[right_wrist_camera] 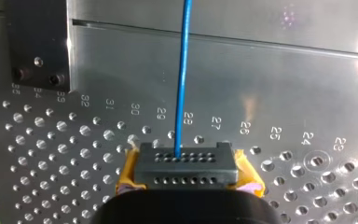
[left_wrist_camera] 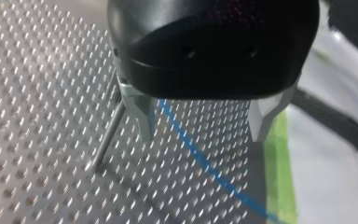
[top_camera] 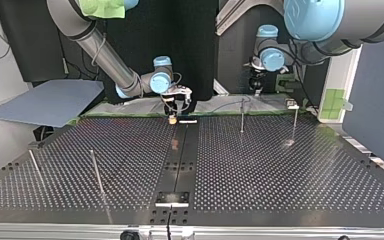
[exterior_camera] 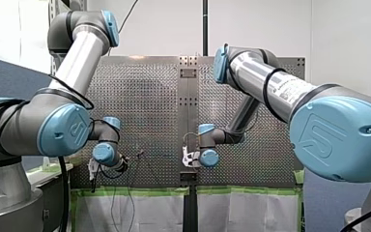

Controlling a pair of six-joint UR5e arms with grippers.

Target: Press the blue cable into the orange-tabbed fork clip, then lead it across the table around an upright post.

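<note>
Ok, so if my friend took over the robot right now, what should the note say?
The left gripper is open and hovers over the cable, which hangs above the table between its fingers, untouched. A post stands just beside.
The right gripper is low at the table's far edge in the top view. It is gripping something.
A black block with orange sides sits at its tip and is likely the clip. The cable runs out of it.
Done: the cable reaches the block. Whether it is pressed in is unclear.
Left: grab the cable and lead it around a post.
</note>
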